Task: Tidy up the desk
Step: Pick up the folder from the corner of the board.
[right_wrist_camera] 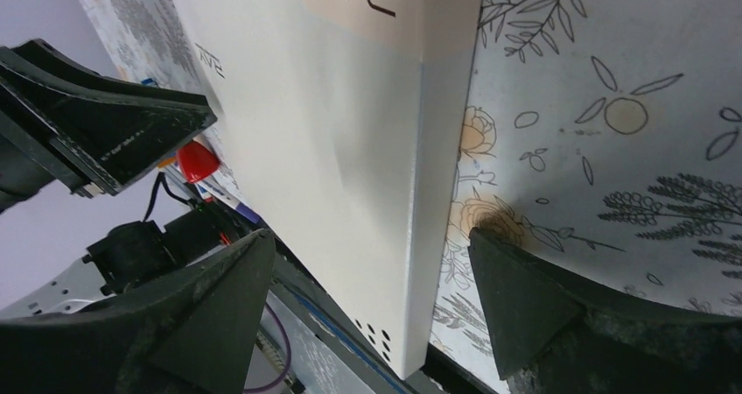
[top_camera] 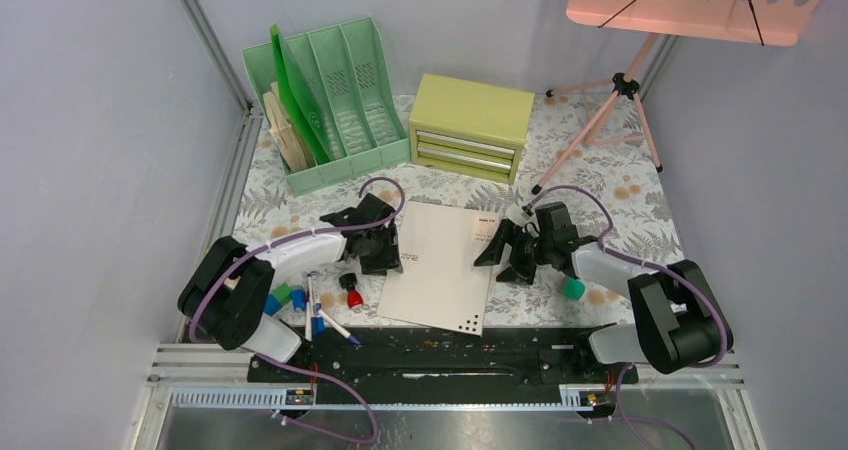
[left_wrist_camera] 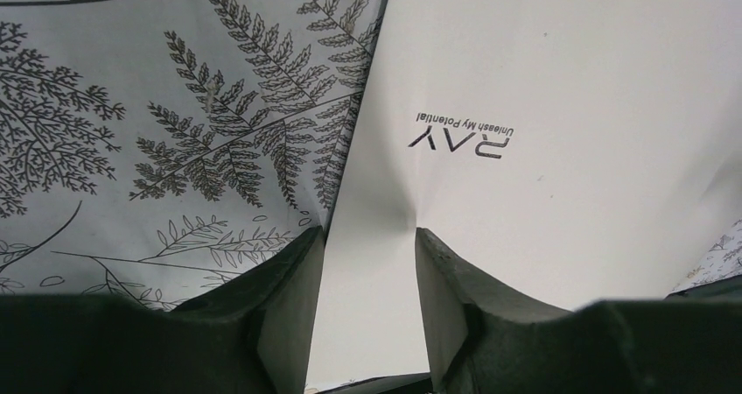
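The desk (top_camera: 620,195), its pale fern-and-flower covering under everything, has a white booklet (top_camera: 435,270) lying flat in the middle, and both arms meet it from opposite sides. The left gripper (top_camera: 378,255) stands over the booklet's left edge with its jaws parted and nothing clasped: in the left wrist view one finger (left_wrist_camera: 293,293) rests over the printed covering (left_wrist_camera: 175,105) and the other sits on the booklet (left_wrist_camera: 542,79), where the paper shows a small crease at the fingertip. The right gripper (top_camera: 500,255) is spread wide and released too, straddling the booklet's right edge (right_wrist_camera: 332,131) (one finger over the white cover, the other over bare desk (right_wrist_camera: 612,105)). Behind the left gripper, crowding its wrist, lie a red-capped piece (top_camera: 353,296), three pens (top_camera: 318,310) and some small blocks (top_camera: 283,292) in green and blue. Just behind the right gripper, beside its forearm, sits a green cube (top_camera: 572,288). Ahead of the left gripper stands a green file rack (top_camera: 330,100) holding folders; ahead of both, the yellow-green drawer chest (top_camera: 470,125). A pink music stand (top_camera: 690,5) rises ahead of the right gripper, one tripod leg reaching down close to it.
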`<state>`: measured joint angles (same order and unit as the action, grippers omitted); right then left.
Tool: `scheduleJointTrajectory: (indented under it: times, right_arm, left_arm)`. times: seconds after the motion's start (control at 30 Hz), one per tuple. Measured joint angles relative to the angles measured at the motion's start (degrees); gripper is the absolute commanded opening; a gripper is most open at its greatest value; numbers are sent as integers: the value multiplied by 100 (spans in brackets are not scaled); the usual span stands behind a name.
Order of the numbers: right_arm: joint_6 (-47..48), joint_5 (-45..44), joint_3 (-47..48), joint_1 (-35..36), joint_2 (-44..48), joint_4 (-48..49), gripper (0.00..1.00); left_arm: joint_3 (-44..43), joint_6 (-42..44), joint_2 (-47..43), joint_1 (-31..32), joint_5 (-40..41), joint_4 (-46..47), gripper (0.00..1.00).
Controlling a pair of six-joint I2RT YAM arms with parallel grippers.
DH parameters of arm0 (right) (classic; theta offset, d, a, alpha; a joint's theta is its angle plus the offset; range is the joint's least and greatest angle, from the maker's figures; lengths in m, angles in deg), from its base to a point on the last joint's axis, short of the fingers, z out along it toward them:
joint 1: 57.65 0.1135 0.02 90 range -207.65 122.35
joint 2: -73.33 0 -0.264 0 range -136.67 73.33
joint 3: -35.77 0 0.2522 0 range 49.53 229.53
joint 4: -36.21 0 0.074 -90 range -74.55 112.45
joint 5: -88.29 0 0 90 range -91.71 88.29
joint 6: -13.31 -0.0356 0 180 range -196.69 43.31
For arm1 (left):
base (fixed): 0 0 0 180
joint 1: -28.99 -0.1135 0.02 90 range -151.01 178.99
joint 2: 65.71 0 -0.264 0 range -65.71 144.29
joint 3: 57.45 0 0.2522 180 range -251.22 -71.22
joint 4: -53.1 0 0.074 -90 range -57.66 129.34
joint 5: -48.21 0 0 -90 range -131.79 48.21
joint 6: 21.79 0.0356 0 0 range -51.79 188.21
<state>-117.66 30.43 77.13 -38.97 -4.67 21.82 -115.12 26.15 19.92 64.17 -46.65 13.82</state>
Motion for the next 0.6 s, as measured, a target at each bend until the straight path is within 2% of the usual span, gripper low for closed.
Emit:
scheduleJointTrajectory:
  times: [0.13, 0.6]
  right_arm:
    - [-256, 68, -90, 0, -105, 439, 90]
    - [-721, 256, -743, -83, 48, 1937, 88]
  left_arm:
    - [125, -2, -85, 0, -50, 168, 36]
    - [236, -46, -127, 0, -33, 273, 28]
